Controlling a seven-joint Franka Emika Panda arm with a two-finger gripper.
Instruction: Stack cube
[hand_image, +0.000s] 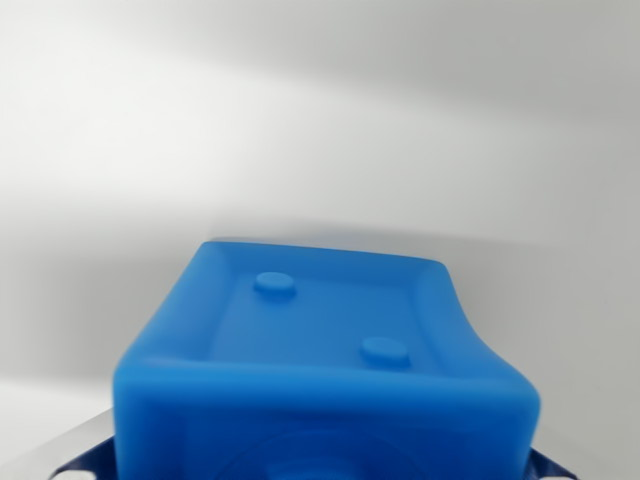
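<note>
cube (320, 350): blue, smooth plastic, rounded edges, two raised studs | hand: state cannot be told | backdrop: plain grey

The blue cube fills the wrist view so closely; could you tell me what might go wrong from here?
1. The cube hides whatever lies below it, so alignment with any stacking target cannot be checked.
2. The fingers are hardly visible, so grip security is uncertain; the cube might slip.
3. The cube looks slightly skewed in the view, so it may land crooked.
</note>
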